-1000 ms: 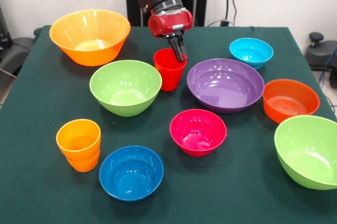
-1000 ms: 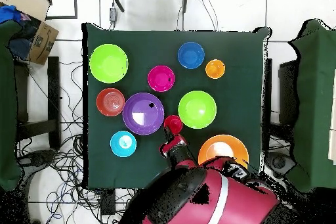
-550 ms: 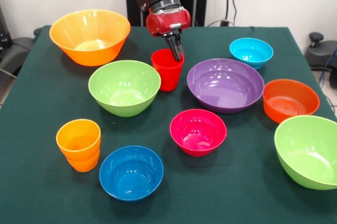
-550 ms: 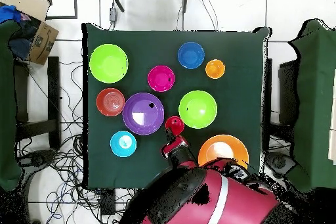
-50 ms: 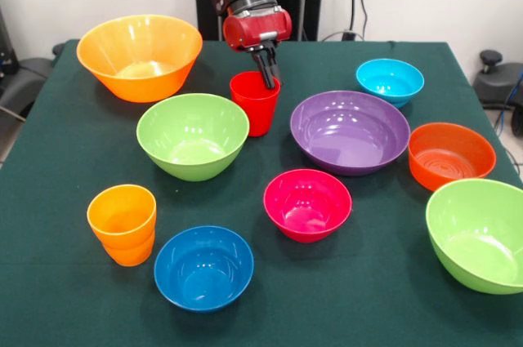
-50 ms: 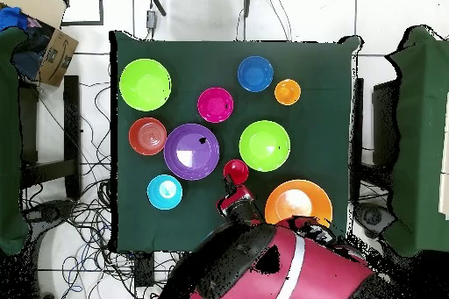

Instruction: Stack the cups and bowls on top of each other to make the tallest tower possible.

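Front view: gripper [image 5: 266,77] clamped on far rim of red cup [image 5: 254,103], between lime green bowl [image 5: 193,135] and purple bowl [image 5: 350,131]. Thin rim grip; likely slips or tilts when lifted.

Overhead view: red cup [image 6: 234,171] just beside both bowls; may knock either when swung.

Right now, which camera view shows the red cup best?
The front view: the red cup stands upright there, wall and rim visible, with the gripper at its rim. The overhead view shows only its round top, partly beside the arm.
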Controlling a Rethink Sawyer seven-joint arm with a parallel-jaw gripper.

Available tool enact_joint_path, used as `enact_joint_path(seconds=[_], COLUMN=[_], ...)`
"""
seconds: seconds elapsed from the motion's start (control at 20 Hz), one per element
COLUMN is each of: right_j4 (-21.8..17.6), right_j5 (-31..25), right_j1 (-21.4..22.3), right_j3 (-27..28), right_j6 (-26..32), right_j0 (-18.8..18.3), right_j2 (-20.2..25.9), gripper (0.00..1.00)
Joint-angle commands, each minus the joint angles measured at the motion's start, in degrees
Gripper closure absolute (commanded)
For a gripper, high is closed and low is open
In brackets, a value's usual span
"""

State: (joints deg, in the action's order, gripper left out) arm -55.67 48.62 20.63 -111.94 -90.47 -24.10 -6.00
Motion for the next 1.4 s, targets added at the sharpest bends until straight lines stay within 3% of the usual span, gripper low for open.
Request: enact_joint_path(seconds=[0.05,0.55,1.4], right_j4=[1.99,3.66,4.53], right_j5=[-6.08,-3.31,-2.95], right_j1=[0.80,-3.86,-5.49], right_j3=[-1.20,-1.02,-1.41], right_j6=[-9.80,-8.15,-8.30], right_j0=[1.62,2.07,3.23], right_j2=[2.69,1.67,0.92], gripper=[1.00,1.00,1.00])
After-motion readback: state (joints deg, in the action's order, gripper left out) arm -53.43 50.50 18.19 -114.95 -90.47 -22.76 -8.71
